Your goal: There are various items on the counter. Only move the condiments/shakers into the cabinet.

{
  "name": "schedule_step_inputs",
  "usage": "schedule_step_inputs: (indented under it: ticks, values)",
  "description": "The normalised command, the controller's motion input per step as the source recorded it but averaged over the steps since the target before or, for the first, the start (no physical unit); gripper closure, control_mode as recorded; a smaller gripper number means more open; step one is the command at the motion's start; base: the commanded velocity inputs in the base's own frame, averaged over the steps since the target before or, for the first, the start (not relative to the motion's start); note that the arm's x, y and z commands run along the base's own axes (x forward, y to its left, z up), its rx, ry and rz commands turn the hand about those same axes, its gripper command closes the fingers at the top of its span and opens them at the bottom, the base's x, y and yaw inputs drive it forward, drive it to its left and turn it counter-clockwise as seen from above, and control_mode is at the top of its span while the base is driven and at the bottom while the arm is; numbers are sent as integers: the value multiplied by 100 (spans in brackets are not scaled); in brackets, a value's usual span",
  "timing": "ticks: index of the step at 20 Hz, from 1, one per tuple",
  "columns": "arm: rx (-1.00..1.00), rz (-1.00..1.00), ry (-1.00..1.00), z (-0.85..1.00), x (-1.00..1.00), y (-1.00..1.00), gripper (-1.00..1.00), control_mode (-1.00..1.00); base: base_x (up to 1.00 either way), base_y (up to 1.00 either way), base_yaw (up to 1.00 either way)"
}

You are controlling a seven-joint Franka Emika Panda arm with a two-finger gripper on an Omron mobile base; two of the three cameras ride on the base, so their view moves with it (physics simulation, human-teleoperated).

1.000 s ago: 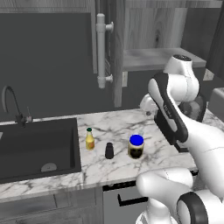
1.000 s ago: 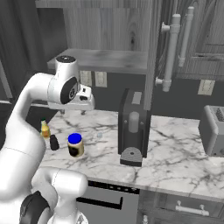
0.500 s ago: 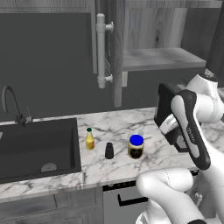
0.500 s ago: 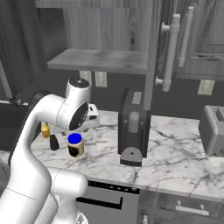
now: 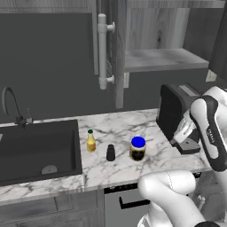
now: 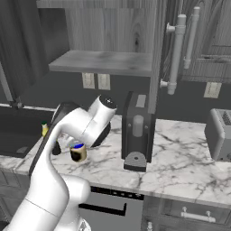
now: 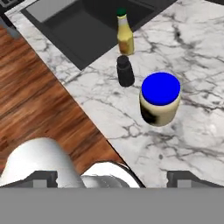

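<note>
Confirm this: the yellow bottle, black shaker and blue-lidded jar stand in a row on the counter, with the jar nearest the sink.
Not quite. The yellow bottle stands nearest the sink, not the blue-lidded jar. The left base view shows the black shaker in the middle and the jar farthest from the sink, all in a row on the counter.

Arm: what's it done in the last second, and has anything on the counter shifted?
The arm has swung down from shelf height toward the jar, holding nothing. Jar, shaker and bottle stand where they were on the counter; the cabinet is still open.
</note>
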Motion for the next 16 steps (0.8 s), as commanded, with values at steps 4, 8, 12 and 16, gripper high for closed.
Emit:
schedule_step_inputs:
  ticks: [4, 8, 12, 16]
  values:
    - [37, 11, -11, -14, 0, -2, -100, -100, 0, 0, 0]
    - [38, 5, -20, -17, -1, 0, -100, -100, 0, 0, 0]
    - [31, 4, -23, -19, 0, 0, -100, -100, 0, 0, 0]
    - [20, 4, -24, -23, 0, 0, -100, -100, 0, 0, 0]
